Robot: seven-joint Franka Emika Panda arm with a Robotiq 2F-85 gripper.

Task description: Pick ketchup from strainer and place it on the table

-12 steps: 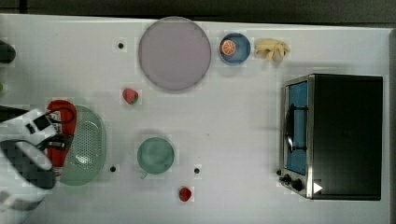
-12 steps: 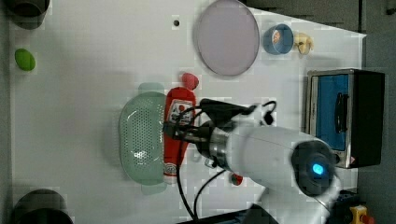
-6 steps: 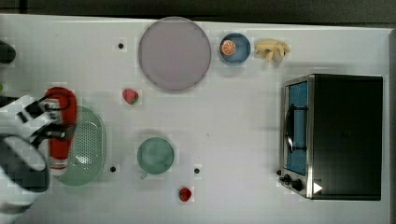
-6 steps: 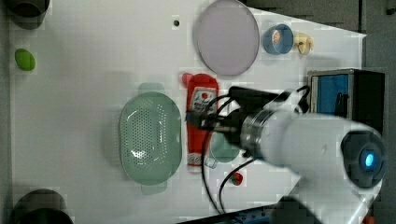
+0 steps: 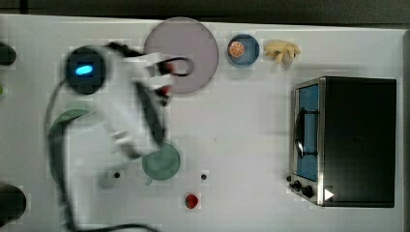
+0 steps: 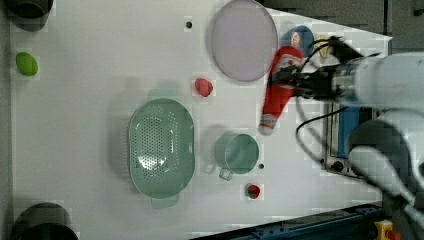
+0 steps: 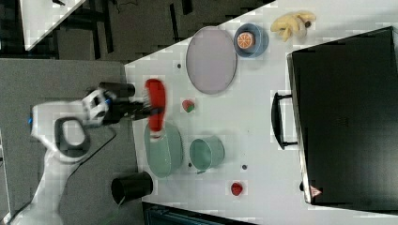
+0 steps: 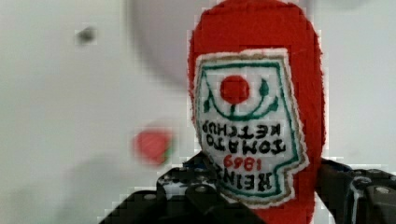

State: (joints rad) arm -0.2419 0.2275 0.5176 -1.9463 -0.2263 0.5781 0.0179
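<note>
We see our gripper (image 6: 295,84) clamped on the ketchup (image 6: 278,89), holding it up in the air, clear of the strainer (image 6: 161,147) and not touching the table (image 6: 90,100). In the wrist view the ketchup (image 8: 254,112) sits between our dark fingers (image 8: 196,191), its white-and-green label facing the camera. In the left view the bottle hangs lengthwise with its white cap toward the cup (image 6: 237,154) and its red base near the edge of the grey plate (image 6: 243,40). In the right view our gripper (image 7: 141,110) carries the ketchup (image 7: 156,108) above the strainer's (image 7: 163,151) upper end as that picture shows it. The table is a flat white top with a few small dark holes; beyond its edge the right view shows a grey floor and dark furniture legs. In the left view the strainer lies with nothing in it, to the left view's left of the cup. One strawberry (image 6: 203,86) lies between strainer and plate, another (image 6: 254,190) just below the cup in the left view. A blue bowl (image 5: 242,50) holding an orange slice and a bunch of bananas (image 5: 283,51) sit beside the plate (image 5: 193,46) in the top view, and a toaster oven (image 5: 345,140) stands at the top view's right. Our blurred arm (image 5: 121,106) hides much of the strainer in the top view. A lime (image 6: 26,64) lies at the left view's left edge.
</note>
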